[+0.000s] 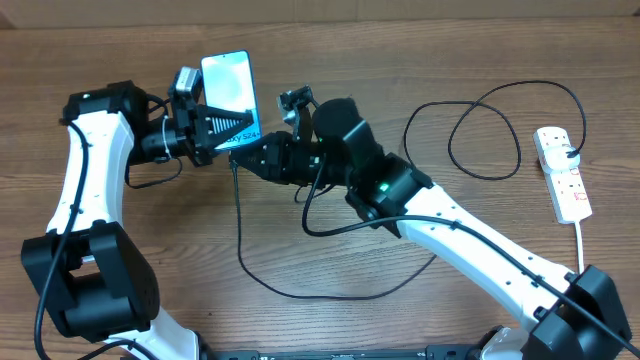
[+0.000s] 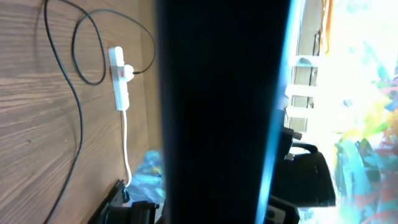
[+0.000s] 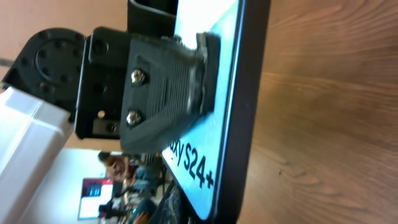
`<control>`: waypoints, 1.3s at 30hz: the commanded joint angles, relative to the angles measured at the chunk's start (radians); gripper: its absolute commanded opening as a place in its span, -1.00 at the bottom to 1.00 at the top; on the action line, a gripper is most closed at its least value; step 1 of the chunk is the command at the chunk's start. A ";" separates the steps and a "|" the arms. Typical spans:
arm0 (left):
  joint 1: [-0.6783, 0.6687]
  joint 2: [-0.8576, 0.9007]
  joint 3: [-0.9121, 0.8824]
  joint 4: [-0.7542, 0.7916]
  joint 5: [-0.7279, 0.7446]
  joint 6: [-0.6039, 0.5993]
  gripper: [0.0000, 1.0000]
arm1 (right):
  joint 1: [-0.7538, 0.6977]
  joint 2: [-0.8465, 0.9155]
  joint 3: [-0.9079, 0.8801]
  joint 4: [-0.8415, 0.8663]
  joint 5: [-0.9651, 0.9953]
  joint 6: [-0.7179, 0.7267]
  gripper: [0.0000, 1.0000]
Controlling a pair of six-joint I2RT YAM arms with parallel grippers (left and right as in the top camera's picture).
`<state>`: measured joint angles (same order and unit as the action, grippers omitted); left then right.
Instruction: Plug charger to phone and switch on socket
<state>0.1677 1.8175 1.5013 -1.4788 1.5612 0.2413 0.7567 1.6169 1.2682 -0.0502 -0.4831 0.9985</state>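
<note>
This is a robotics lab: two robot arms (image 1: 85, 170) stand at a wood-grain table (image 1: 400, 60). Blurred people (image 3: 118, 165) show beyond it in a bright open room.

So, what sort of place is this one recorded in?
Probably an indoor robotics lab or workshop. There is a wood-grain table with the white socket on it, and blurred figures show in a bright room beyond the phone.

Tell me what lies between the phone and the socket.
In the overhead view, the right arm and loops of the charger cable lie between the phone and the socket.
</note>
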 commanded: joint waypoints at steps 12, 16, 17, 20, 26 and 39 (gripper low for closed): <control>-0.063 -0.032 -0.003 0.132 -0.027 -0.007 -0.92 | -0.058 0.012 0.028 -0.148 0.116 -0.205 -0.93; -0.061 -0.032 -0.003 0.224 -0.078 -0.022 -0.91 | -0.058 0.012 0.028 -0.280 0.081 -0.304 -0.93; -0.061 -0.032 -0.003 0.248 -0.106 -0.022 -0.91 | -0.058 0.012 0.028 -0.322 0.081 -0.326 -0.93; -0.061 -0.032 -0.003 0.308 -0.222 -0.021 -0.92 | -0.060 0.012 0.028 -0.446 0.097 -0.401 -0.93; -0.069 -0.032 -0.003 0.371 -0.592 -0.106 -0.91 | -0.064 0.012 0.028 -0.733 0.311 -0.435 -0.93; -0.270 -0.013 -0.003 0.354 -1.336 -0.515 -0.92 | -0.064 0.012 0.027 -0.983 0.563 -0.477 -0.93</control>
<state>-0.0387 1.8179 1.4956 -1.1267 0.4732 -0.1459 0.6945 1.6264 1.2774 -1.0210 -0.0078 0.5381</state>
